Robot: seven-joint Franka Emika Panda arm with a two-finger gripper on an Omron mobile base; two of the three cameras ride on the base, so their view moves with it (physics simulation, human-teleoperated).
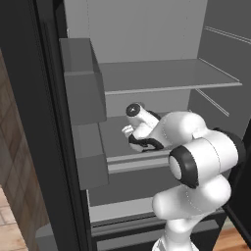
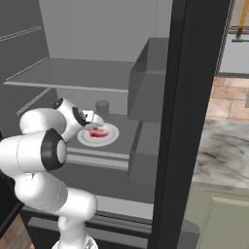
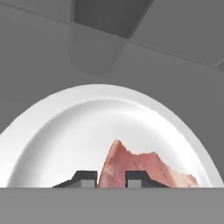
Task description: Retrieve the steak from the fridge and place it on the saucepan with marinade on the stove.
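In the left base view, the arm (image 1: 196, 162) was seen reaching into the open fridge (image 1: 147, 78), its hand lowered over the middle shelf (image 1: 117, 137). In the right base view, the steak (image 2: 97, 132) was seen lying on a white plate (image 2: 110, 137) on that shelf, a grey cup (image 2: 101, 108) standing behind it. In the hand view, the fingers (image 3: 111, 178) were seen nearly closed, one on each side of the steak's near end.

Smooth white plate (image 3: 87, 127) (matt grey shelf (image 2: 73, 73))
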